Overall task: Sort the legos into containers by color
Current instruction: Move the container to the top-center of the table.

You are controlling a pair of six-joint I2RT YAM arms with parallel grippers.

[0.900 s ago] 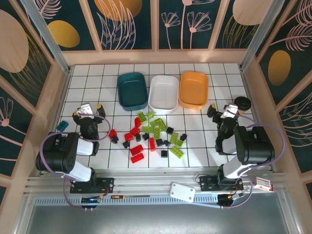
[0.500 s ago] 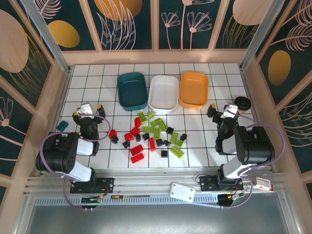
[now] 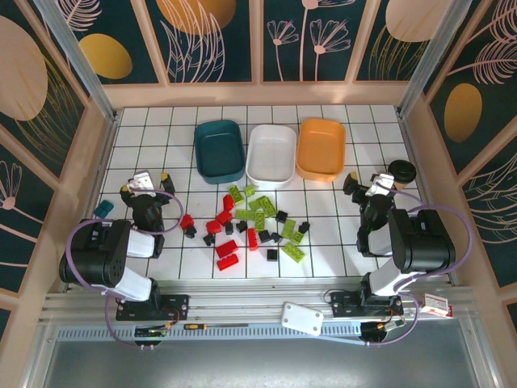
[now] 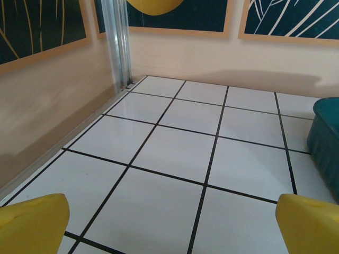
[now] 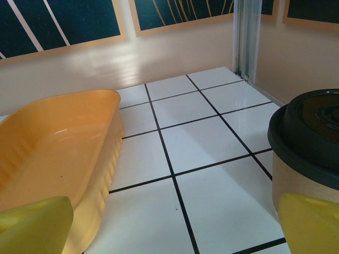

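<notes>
Left hand [image 3: 145, 183] apart, empty; right hand [image 3: 374, 187] apart, empty, beside cup [image 3: 401, 170]. Nothing moved over the last second: both idle. Legos [image 3: 250, 222] all loose on desk [image 3: 145, 129] between the arms. Teal tray [image 3: 219, 150], white tray [image 3: 271, 153], orange tray [image 3: 321, 149] behind them, empty. Sorting not begun.

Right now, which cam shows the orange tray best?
Top external: the whole orange tray is seen from above, empty, full rim visible. Right wrist gives a close, low view of one side wall and part of the inside, cut off at the frame edge. Left wrist faces bare tiles and the wall instead, with only part of the dark teal tray at the right edge.
</notes>
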